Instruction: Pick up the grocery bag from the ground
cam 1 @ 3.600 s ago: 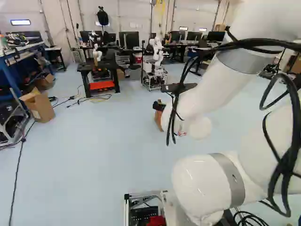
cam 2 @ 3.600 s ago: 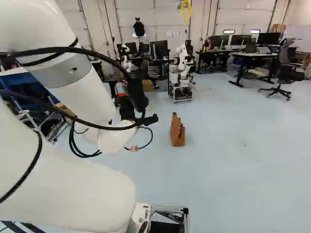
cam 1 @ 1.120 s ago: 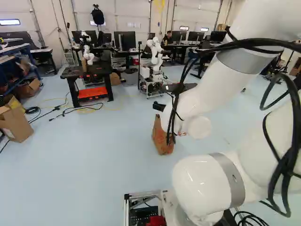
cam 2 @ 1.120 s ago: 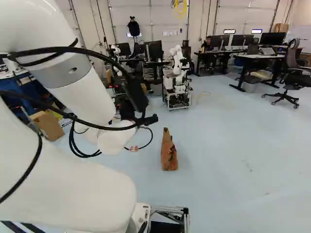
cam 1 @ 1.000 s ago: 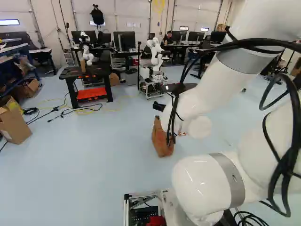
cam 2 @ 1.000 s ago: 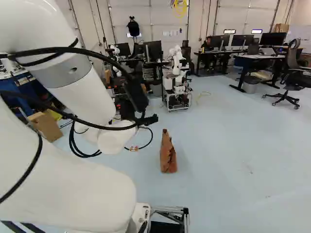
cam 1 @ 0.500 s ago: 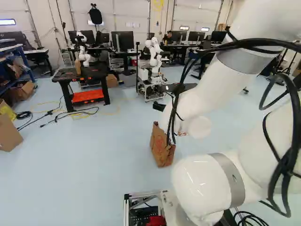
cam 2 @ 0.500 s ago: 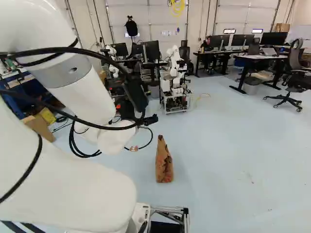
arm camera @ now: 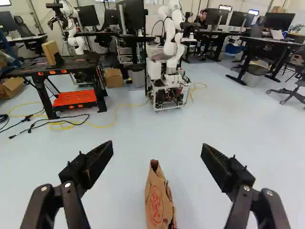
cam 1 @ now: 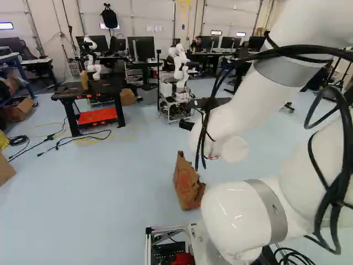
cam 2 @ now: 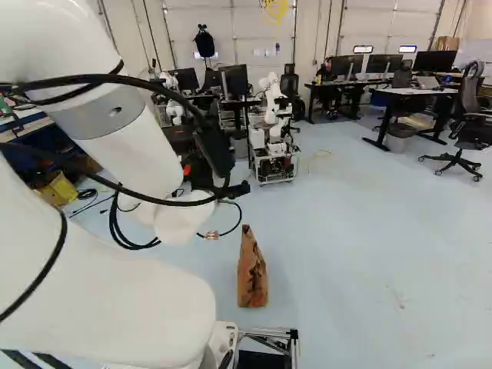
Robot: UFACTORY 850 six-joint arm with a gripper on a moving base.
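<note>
Part of my black gripper [cam 1: 186,125] shows past the white arm in the left base view, the rest hidden behind it. In the wrist view the gripper [arm camera: 157,155] is open, its fingers wide apart with nothing held. The brown paper grocery bag [arm camera: 155,200] shows in the gap between them, lower down and untouched; its lower part is out of that view. The right base view has the bag [cam 2: 252,275] standing upright on the floor, its top narrow and crumpled. From the left base view, the bag [cam 1: 186,182] leans slightly, close by the arm.
Farther ahead, another robot [arm camera: 167,71] stands on a wheeled frame. A black workbench [arm camera: 55,67] with an orange shelf is beside it, cables on the floor before it. Desks [cam 2: 411,91] and an office chair [cam 2: 460,123] are at the right of the right base view.
The base has moved forward and turned slightly right, so the bag appears nearer and lower in both base views. The bag keeps its place on the floor. My arm holds its pose, gripper still open.
</note>
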